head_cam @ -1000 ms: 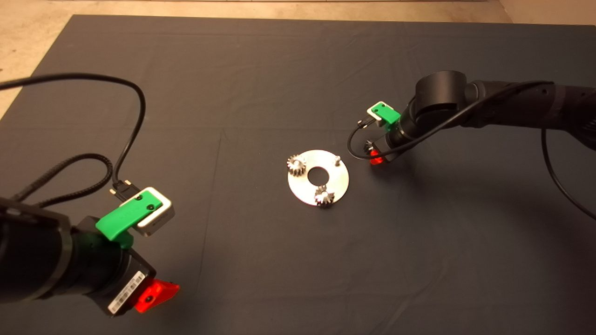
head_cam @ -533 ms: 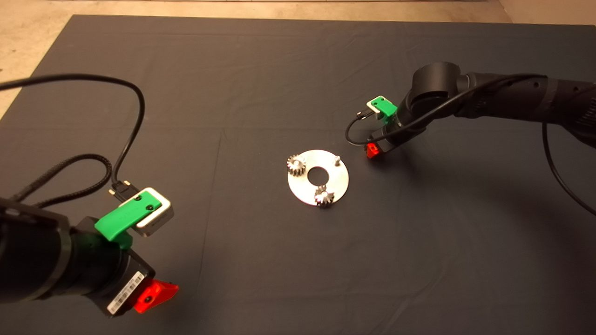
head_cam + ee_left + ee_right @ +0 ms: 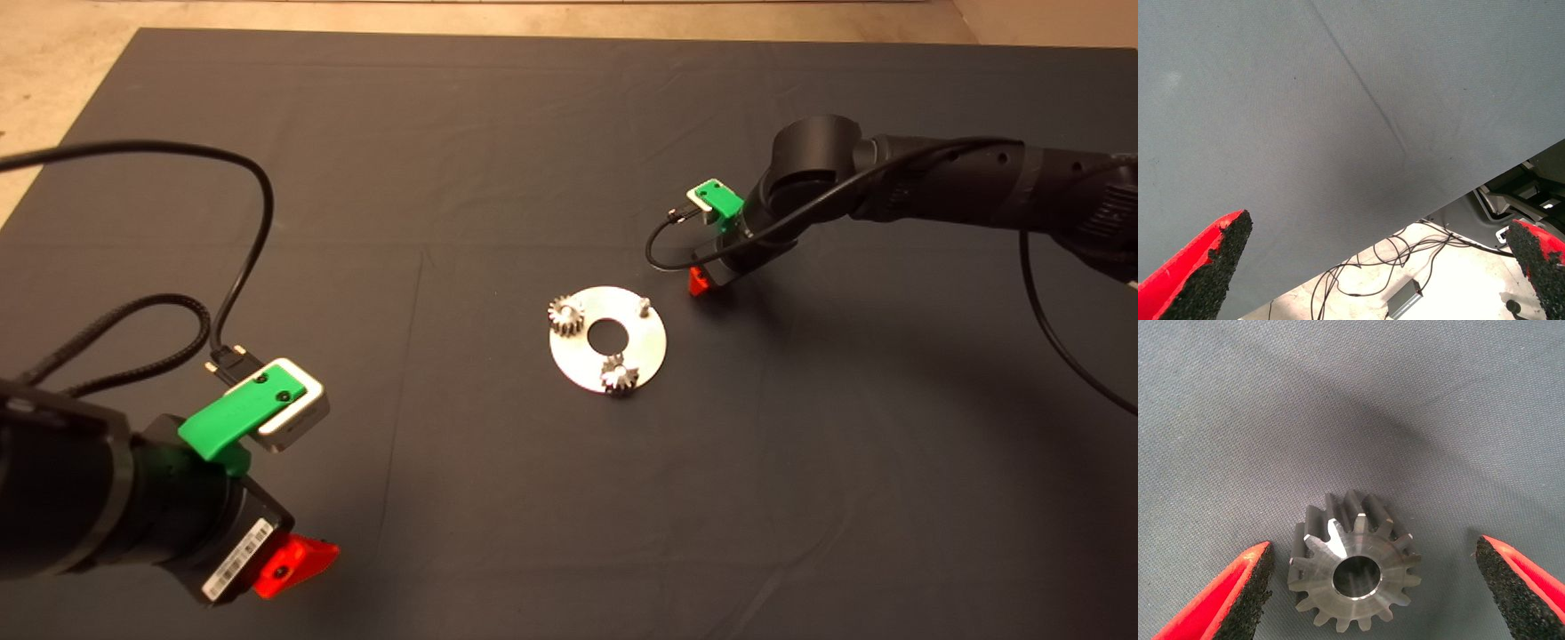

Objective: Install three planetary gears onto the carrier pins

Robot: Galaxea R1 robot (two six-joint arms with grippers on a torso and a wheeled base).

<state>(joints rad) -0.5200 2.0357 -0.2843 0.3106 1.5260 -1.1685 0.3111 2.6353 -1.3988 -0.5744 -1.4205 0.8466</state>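
Now right end effector (image 3: 1371, 587) astride loose gear (image 3: 1353, 569)

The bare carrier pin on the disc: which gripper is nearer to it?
Right. The right gripper is low over the mat just beyond the disc's edge beside the bare carrier pin, open around a loose gear. The left gripper waits far away at the lower left.

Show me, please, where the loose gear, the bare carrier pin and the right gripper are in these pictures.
loose gear (image 3: 1353, 572): right wrist view, on its shiny face beside the centre hole.
bare carrier pin (image 3: 645, 305): head view, on its top.
right gripper (image 3: 1375, 587): right wrist view, midway between its open fingertips.
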